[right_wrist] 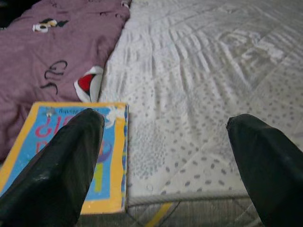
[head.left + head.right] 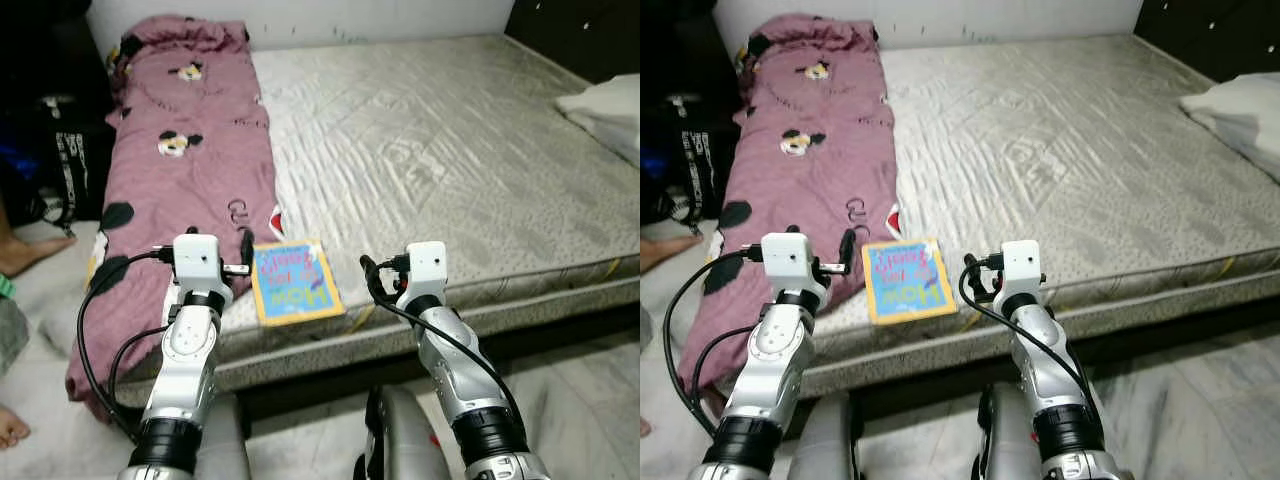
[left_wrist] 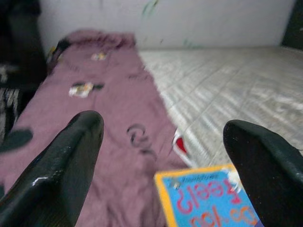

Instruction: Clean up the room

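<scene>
Yellow-bordered picture book [image 2: 293,281] lying flat at the mattress's [image 2: 480,170] front edge, beside the maroon blanket [image 2: 185,150], with left gripper [image 3: 163,156] and right gripper [image 1: 165,156] both spread wide, empty.

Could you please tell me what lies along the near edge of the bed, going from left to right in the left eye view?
Pink blanket → left gripper → book → right gripper → bare grey mattress.
</scene>
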Motion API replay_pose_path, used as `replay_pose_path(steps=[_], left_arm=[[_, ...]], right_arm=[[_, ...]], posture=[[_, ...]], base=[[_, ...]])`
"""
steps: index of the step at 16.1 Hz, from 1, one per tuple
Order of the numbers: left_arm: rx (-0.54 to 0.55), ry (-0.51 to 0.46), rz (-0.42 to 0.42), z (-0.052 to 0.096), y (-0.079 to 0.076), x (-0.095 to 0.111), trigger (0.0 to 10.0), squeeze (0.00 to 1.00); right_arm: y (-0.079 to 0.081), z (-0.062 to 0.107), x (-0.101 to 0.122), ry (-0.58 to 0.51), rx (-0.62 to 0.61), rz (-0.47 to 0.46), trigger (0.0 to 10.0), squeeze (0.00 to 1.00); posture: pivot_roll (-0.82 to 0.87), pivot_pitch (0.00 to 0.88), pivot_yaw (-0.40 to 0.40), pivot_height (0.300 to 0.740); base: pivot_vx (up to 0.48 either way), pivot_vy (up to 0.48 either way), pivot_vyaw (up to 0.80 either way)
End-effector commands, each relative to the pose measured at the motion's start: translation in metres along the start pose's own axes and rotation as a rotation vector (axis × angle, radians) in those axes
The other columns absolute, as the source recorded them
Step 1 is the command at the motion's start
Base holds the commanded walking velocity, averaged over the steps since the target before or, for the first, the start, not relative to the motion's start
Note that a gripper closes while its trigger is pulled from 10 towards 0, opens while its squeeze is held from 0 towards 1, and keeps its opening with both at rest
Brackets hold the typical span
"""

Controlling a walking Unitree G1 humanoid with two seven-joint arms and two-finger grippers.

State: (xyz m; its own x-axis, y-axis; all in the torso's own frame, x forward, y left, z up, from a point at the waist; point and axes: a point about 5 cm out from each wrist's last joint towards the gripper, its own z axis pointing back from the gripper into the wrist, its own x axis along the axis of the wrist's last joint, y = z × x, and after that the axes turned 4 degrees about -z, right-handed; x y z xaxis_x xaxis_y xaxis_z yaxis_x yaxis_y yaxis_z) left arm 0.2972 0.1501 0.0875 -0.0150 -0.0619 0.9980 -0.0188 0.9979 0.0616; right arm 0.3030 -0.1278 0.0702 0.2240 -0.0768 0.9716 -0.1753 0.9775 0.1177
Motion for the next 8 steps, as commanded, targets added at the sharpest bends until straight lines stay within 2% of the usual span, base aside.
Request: replay_pose_path(steps=[1,4,8], left_arm=[[0.044,0.056,0.031,-0.001,0.005,-0.008,10.0,0.0],[0.107,0.126,0.108,-0.002,0.01,-0.018,10.0,0.0],[0.193,0.173,0.181,-0.005,0.018,-0.027,10.0,0.0]], right_arm=[[0.0,0.002,0.0,0.005,0.002,0.01,10.0,0.0],[-0.001,0.005,-0.002,0.02,0.009,0.003,10.0,0.0],[-0.008,0.01,-0.004,0.033,-0.034,-0.022,10.0,0.0]], posture=[[0.04,0.0,-0.003,0.542],[0.03,0.0,-0.01,0.503],[0.0,0.011,-0.005,0.499]], base=[[0.0,0.0,0.0],[0.0,0.0,0.0],[0.0,0.0,0.0]])
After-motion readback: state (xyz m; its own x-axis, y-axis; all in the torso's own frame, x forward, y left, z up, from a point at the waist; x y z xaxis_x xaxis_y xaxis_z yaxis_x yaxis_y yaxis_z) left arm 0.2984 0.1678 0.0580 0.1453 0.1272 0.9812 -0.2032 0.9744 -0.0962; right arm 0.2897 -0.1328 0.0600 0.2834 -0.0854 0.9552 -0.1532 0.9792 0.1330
